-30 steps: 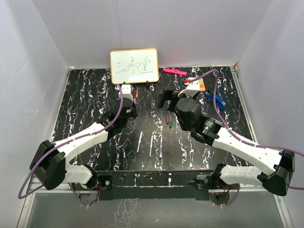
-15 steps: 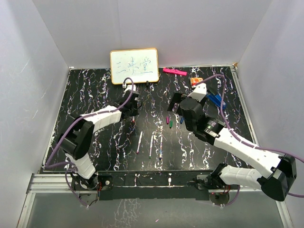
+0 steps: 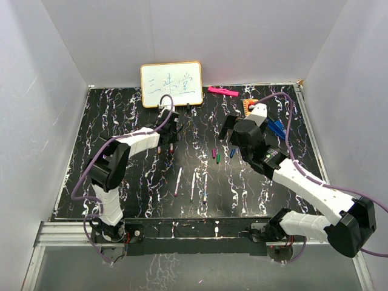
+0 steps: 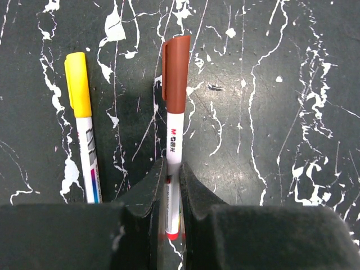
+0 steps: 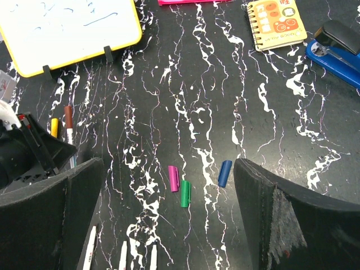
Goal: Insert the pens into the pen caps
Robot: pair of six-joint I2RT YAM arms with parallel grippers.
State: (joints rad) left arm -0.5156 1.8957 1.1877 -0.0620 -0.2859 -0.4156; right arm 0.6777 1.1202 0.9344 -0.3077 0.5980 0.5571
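My left gripper is shut on a white pen that wears the red-brown cap. It sits low over the table in front of the whiteboard. Just left of it lies a pen with the yellow cap on. My right gripper stands open above three loose caps: magenta, green and blue. Three uncapped pens lie side by side nearer the arm bases. From above, the left gripper is at centre-left and the right gripper at centre-right.
A pink marker lies at the back edge. A small orange notebook and a blue stapler sit at the back right, close to my right wrist. White walls enclose the black marbled table.
The left arm has folded its elbow in toward the middle of the table while its gripper stayed near the whiteboard with the pen. The right wrist has drawn back to the right.
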